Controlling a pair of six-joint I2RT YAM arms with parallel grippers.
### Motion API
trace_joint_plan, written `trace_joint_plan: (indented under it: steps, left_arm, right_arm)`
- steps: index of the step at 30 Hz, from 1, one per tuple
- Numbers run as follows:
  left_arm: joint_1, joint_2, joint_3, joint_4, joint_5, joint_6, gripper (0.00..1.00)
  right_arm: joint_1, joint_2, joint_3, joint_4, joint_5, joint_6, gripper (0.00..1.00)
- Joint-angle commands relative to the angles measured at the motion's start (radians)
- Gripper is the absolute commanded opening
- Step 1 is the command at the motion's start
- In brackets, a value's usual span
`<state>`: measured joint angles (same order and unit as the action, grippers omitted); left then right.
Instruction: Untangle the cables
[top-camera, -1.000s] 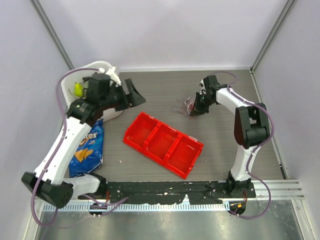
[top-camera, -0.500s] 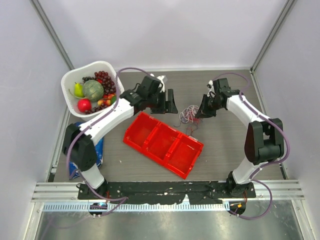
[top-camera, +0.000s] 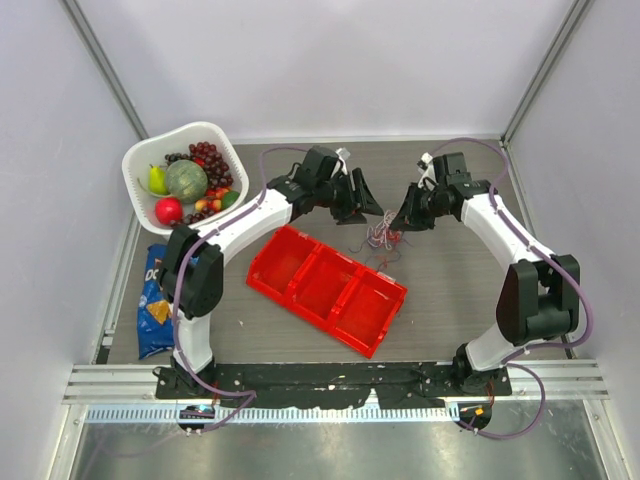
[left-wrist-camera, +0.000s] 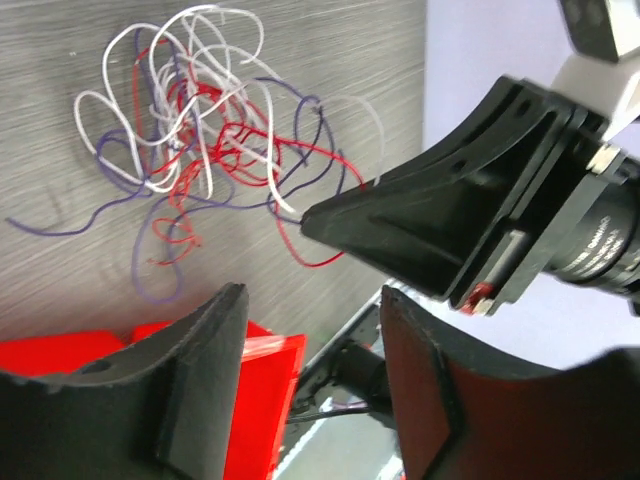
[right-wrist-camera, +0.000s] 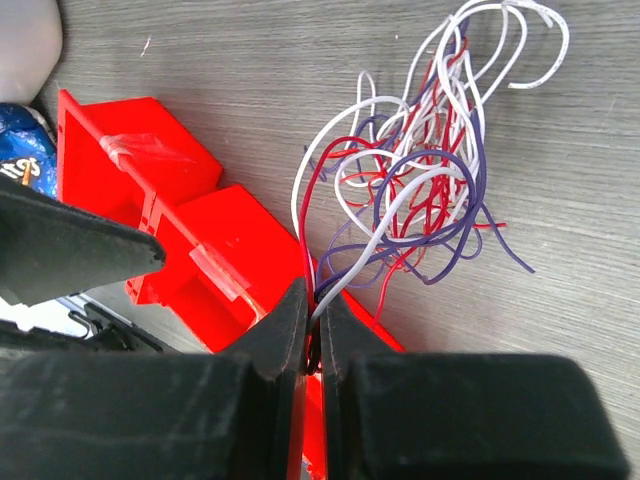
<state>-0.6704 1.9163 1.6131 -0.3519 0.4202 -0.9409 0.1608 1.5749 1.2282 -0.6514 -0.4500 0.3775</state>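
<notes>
Seen from above, two robot arms reach over a grey wood-grain table (top-camera: 450, 290) toward one small tangled bunch of cables (top-camera: 380, 236), which lies on the tabletop a little right of centre, just off the tray's far edge at about 1 o'clock from the tray's middle. The strands come in three colours, white, red and dark purple, and are too knotted together to count singly. The right claw (top-camera: 400, 222) sits at about 2 o'clock of the bunch, clenched. The right wrist view shows its two fingers (right-wrist-camera: 290, 330) pressed together on a red strand and a white strand, with the rest of the cables (right-wrist-camera: 420, 190) fanning out on the table beyond them. The left claw (top-camera: 374, 206) hangs at about 11 o'clock of the bunch with its fingers spread and nothing between them. In its own wrist view, the two dark fingers (left-wrist-camera: 190, 380) stand apart, the cables (left-wrist-camera: 210, 150) lie beyond them, and the tip of the right claw (left-wrist-camera: 320, 220) points in from 3 o'clock. There is one red tray (top-camera: 345, 258) with three compartments, set at a slant near the middle of the table. One white basket (top-camera: 130, 165) of fruit stands at 10 o'clock. One blue bag of chips (top-camera: 155, 300) lies at 9 o'clock, with the left arm crossing above part of it.
</notes>
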Motion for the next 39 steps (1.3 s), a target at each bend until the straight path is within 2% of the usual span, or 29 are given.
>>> trace_joint_plan:
  steps: [1, 4, 7, 12, 20, 24, 27, 30, 34, 39]
  left_arm:
    - [-0.003, 0.038, 0.002, 0.137, 0.052, -0.177, 0.56]
    - [-0.001, 0.087, 0.042, 0.110, 0.065, -0.217, 0.53]
    - [-0.001, 0.127, 0.062, 0.105, 0.063, -0.274, 0.46]
    - [-0.006, 0.176, 0.091, 0.149, 0.089, -0.351, 0.45]
    - [-0.029, 0.227, 0.122, 0.165, 0.097, -0.381, 0.43]
    - [-0.034, 0.242, 0.126, 0.168, 0.095, -0.391, 0.34]
    - [-0.034, 0.253, 0.174, 0.120, 0.091, -0.359, 0.18]
    - [-0.032, 0.250, 0.264, -0.017, 0.049, -0.271, 0.00]
    - [-0.032, 0.195, 0.317, -0.148, -0.026, -0.162, 0.00]
    - [-0.037, 0.126, 0.304, -0.159, -0.029, -0.160, 0.00]
  right_arm:
    - [0.003, -0.067, -0.016, 0.024, -0.035, 0.014, 0.01]
    - [0.003, -0.075, -0.022, 0.022, -0.038, 0.014, 0.01]
    - [0.003, -0.079, -0.024, 0.027, -0.035, 0.014, 0.01]
    - [0.003, -0.087, -0.042, 0.036, -0.035, 0.012, 0.01]
    - [0.003, -0.095, -0.050, 0.041, -0.035, 0.015, 0.01]
    - [0.003, -0.099, -0.053, 0.039, -0.032, 0.014, 0.01]
    - [0.003, -0.104, -0.059, 0.036, -0.023, 0.015, 0.02]
    - [0.003, -0.101, -0.062, 0.019, 0.023, 0.012, 0.07]
    - [0.003, -0.104, -0.061, -0.013, 0.134, -0.002, 0.16]
    - [0.003, -0.064, -0.053, -0.028, 0.186, -0.022, 0.31]
